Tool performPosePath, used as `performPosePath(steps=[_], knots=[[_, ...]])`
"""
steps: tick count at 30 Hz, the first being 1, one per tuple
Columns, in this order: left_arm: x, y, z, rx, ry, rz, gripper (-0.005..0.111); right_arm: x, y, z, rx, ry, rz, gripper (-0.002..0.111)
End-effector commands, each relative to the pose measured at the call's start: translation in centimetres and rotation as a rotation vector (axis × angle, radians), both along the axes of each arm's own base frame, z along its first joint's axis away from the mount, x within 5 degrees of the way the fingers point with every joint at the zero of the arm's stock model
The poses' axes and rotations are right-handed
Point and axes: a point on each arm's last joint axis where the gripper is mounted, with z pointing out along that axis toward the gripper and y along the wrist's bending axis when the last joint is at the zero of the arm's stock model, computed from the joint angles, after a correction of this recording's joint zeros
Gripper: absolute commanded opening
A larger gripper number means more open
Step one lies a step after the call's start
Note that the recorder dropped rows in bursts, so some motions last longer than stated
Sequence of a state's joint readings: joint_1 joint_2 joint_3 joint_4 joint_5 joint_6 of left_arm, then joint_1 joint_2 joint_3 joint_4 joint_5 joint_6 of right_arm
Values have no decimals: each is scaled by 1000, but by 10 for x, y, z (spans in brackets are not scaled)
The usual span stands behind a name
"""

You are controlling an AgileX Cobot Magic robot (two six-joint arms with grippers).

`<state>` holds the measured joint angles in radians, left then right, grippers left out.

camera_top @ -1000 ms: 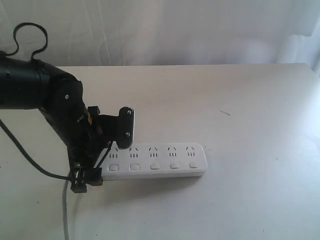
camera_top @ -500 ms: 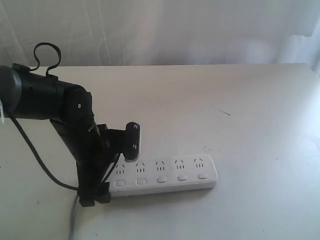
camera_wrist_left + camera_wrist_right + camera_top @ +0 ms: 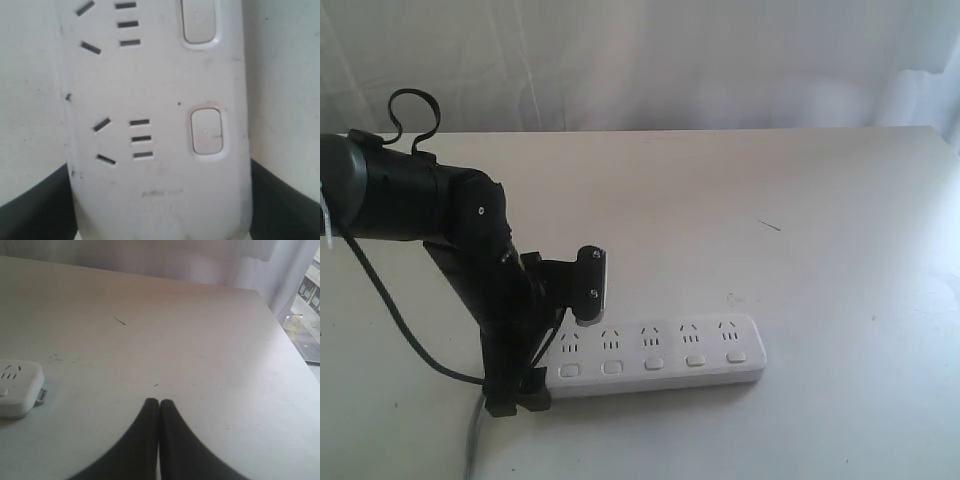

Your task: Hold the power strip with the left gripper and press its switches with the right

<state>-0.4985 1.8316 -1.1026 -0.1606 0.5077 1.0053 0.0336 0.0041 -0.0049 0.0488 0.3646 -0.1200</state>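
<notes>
The white power strip [image 3: 660, 352] is held a little above the table, sockets up, with its five switches [image 3: 653, 363] in a row along the near side. My left gripper [image 3: 553, 345] is shut on the power strip's left end, one jaw behind it and one in front. In the left wrist view the power strip [image 3: 155, 100] fills the gap between both black fingers [image 3: 35, 205], and two switches [image 3: 206, 131] show. The grey cord [image 3: 472, 440] trails off the front left. My right gripper [image 3: 159, 404] is shut on nothing above bare table, with the power strip's far end [image 3: 17, 387] off to one side. It is outside the exterior view.
The white table [image 3: 800, 200] stretches behind and right of the strip, bearing a small dark scratch [image 3: 770, 225]. A pale curtain [image 3: 640, 60] hangs behind it. The table's edge [image 3: 280, 325] and a window show in the right wrist view.
My left arm has lowered the power strip and carried it a little to the right, still clamped on its left end. The movement slowed in the last half second.
</notes>
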Motion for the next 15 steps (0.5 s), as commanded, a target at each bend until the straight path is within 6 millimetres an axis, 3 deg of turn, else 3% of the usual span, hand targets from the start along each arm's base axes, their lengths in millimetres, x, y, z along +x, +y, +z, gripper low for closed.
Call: performPosePath(steps=[1,6,10,15], knots=[[-5,-1,2,2,45,-7,0,0,0,0,4,-13,4,0],[-9,1,1,25,82,-35,0,1,-2,5,-121,-74,5,0],[-10,1,1,31,100,-38,0,3,-2,15,-94,-188,3,0],[-13,2,-10,64,174,-47,0,3,-2,35,428,-376,-52,0]])
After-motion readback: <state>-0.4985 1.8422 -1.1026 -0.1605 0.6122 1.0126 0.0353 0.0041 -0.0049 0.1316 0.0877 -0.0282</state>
